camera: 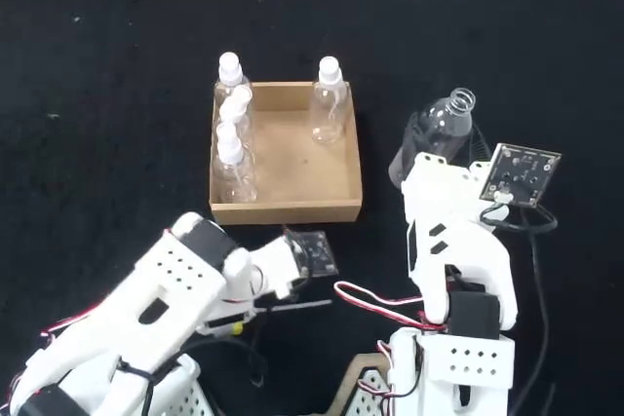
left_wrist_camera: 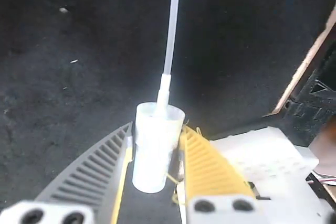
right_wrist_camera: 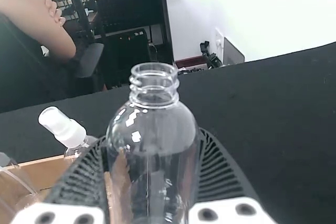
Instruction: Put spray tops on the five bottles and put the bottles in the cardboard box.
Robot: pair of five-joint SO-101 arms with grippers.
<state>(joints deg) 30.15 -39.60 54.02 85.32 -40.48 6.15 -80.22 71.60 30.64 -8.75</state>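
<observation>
The cardboard box (camera: 341, 158) sits mid-table with several capped bottles in it: three along its left wall (camera: 235, 143) and one at the back right corner (camera: 329, 99). My right gripper (right_wrist_camera: 153, 148) is shut on a clear bottle (camera: 441, 129) to the right of the box; the bottle tilts and its threaded neck (right_wrist_camera: 154, 82) is bare. My left gripper (left_wrist_camera: 156, 132) is shut on a white spray top (left_wrist_camera: 154, 153) in front of the box, close over the black table. The top's thin dip tube (left_wrist_camera: 171, 30) points away from the gripper; the dip tube (camera: 292, 307) lies level near the table.
The black table (camera: 117, 94) spreads wide to the left of and behind the box. The box's near wall (camera: 285, 209) lies just beyond my left arm (camera: 175, 289). One capped bottle (right_wrist_camera: 62, 126) stands across a gap from the held bottle. A cable (camera: 536, 270) runs by the right arm.
</observation>
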